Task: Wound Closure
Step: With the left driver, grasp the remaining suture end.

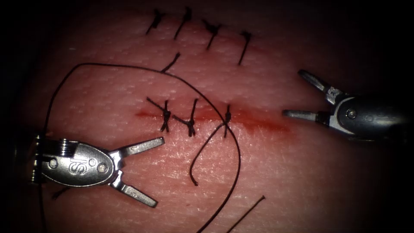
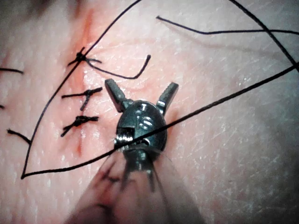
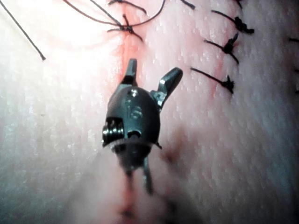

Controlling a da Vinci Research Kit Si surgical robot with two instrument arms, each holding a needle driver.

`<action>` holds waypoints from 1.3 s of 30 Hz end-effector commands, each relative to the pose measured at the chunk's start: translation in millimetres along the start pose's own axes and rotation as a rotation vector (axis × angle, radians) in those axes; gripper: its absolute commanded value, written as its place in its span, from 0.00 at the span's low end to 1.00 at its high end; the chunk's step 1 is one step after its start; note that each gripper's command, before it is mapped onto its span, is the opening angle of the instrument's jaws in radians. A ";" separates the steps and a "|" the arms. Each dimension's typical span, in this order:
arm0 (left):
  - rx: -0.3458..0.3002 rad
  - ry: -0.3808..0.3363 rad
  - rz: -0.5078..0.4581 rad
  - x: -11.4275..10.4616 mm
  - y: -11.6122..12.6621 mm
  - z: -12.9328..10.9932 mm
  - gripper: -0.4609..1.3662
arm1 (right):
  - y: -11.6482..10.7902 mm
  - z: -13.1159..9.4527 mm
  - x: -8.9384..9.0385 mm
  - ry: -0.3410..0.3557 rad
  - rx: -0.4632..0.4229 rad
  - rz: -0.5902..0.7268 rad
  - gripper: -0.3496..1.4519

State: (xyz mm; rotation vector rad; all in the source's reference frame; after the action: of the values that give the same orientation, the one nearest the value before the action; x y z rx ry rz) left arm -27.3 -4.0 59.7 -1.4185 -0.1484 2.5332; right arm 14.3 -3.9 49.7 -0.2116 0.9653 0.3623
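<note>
Nearest the lens, the left tool [image 1: 148, 170] sits below and left of the cut [image 1: 215, 117], its jaws spread wide and grasping nothing; the left wrist view shows those jaws [image 2: 142, 93] parted over bare tissue [image 2: 233, 154]. Thread [image 1: 108, 65] arcs from beside this tool up and over, crosses the cut at its third stitch [image 1: 227, 117], then sweeps down past a loose tail [image 1: 196, 168] that curls below the cut. Two more knotted stitches [image 1: 165, 114] lie left of that one on the cut, with red fluid [image 1: 258, 123] along the unclosed stretch to its right. Right of the cut's end, the right tool [image 1: 297, 96] hovers with jaws released and empty, as in its wrist view [image 3: 150, 77]. I cannot tell where the needle is.
</note>
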 end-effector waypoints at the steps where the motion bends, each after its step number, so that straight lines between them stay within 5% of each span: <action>1: 0.000 -0.004 0.001 0.3 -0.1 -0.1 0.81 | 0.0 0.0 0.0 -0.001 0.005 -0.001 0.76; 13: 0.047 -0.023 0.019 1.6 -0.2 -0.3 0.68 | -0.4 0.3 -0.6 -0.004 0.006 -0.007 0.75; 39: -0.002 -0.015 0.050 1.0 1.4 5.5 0.61 | -0.5 0.3 -0.5 -0.001 0.011 -0.006 0.75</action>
State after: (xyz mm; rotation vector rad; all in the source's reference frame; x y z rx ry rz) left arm -32.7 -5.0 61.7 -1.4206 -0.1141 2.5842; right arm 14.5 -4.3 50.3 -0.2073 0.9654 0.3527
